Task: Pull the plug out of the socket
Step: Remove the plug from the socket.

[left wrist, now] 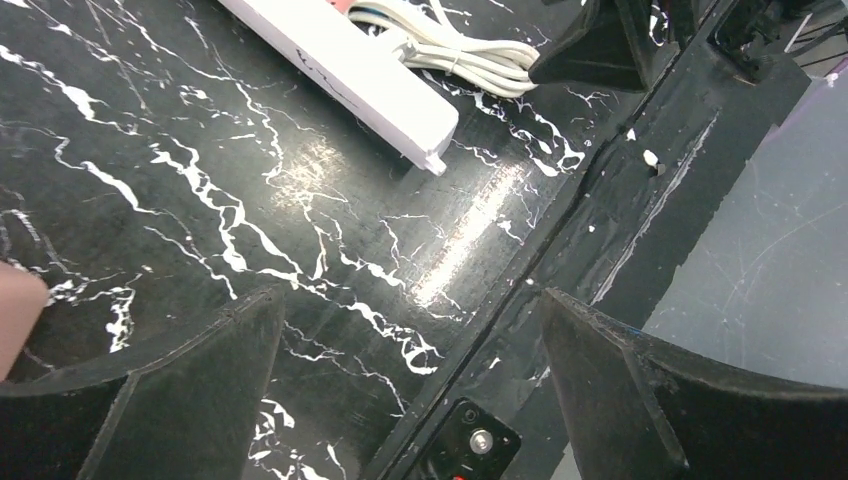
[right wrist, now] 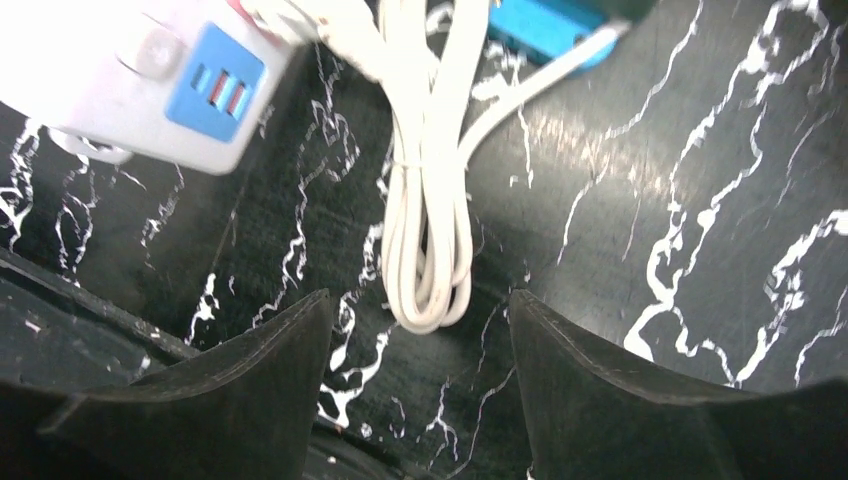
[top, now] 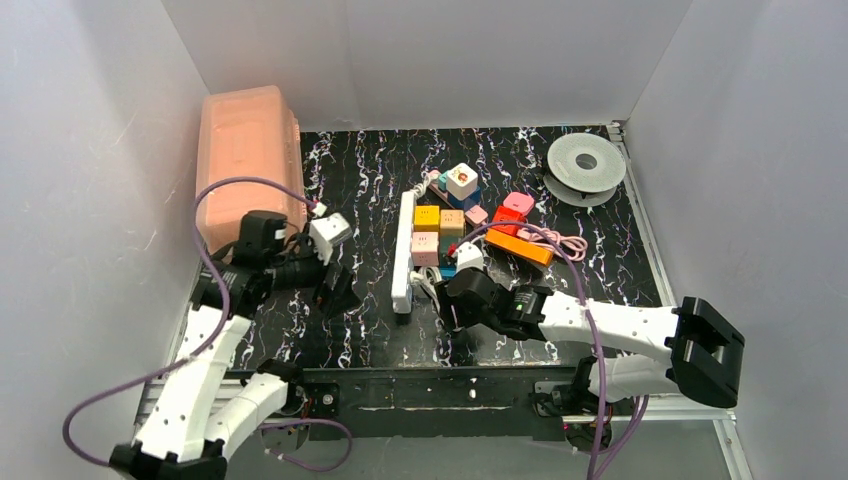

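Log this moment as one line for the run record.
left gripper: open, over black marbled tabletop | right gripper: open, above bundled white cord | long white rectangular power strip: flat, ungripped

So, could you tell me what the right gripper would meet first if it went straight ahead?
Probably the bundled white cord, whose loop end lies directly ahead of the right gripper on the table; depth is hard to judge.
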